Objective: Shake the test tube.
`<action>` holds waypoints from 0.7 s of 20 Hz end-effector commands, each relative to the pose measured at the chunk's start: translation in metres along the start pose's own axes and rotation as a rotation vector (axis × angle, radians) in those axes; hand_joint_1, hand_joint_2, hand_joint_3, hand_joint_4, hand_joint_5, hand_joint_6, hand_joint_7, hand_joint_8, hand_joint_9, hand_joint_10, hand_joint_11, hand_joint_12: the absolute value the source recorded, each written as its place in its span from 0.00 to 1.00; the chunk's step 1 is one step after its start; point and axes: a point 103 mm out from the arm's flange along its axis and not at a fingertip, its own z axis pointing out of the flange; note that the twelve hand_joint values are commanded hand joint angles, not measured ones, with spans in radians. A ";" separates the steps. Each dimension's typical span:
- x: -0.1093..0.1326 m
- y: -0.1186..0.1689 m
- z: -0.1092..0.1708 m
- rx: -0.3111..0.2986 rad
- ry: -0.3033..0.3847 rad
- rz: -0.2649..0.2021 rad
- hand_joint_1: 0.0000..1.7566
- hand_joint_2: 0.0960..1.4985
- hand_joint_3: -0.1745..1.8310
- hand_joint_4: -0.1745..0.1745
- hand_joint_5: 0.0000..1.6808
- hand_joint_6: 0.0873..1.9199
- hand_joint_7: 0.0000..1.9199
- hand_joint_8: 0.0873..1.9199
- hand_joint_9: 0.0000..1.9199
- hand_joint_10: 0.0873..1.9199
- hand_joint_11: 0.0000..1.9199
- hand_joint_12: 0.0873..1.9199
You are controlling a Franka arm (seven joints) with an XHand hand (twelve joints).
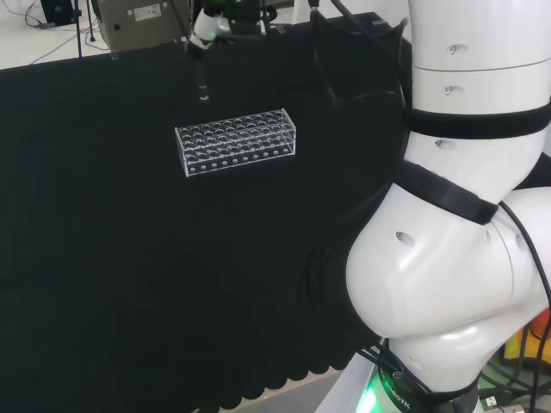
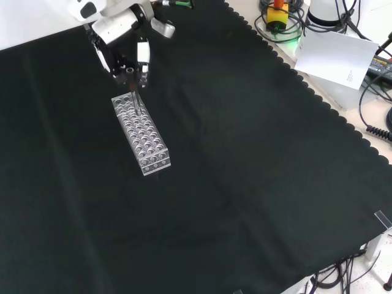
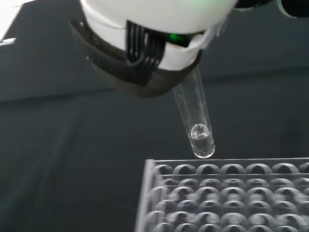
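Clear plastic rack [image 2: 141, 136] of round holes on black cloth [image 2: 245, 171]. Black and white hand [image 2: 125, 46] clamped on clear round-bottomed glass test tube [image 3: 198, 130], just above rack's end row.

Even, bright room light; the black cloth [image 2: 245, 184] swallows shadows (wrist view blurs the hand [image 3: 154, 34] up close).

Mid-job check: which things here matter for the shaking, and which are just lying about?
For the job:
- test tube, held above the rack
- hand, curled round the tube
- clear tube rack on the black cloth

Lying about:
- white paper sheet beyond the cloth's edge
- cables near it
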 end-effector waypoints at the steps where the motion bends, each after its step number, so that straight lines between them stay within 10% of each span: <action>1: -0.050 -0.010 -0.014 -0.020 -0.032 0.090 0.71 0.34 0.43 0.00 0.88 0.10 0.95 0.17 0.97 0.03 0.83 0.32; 14: -0.085 -0.018 -0.025 -0.027 -0.061 0.151 0.71 0.34 0.43 0.00 0.88 0.10 0.95 0.17 0.97 0.03 0.83 0.32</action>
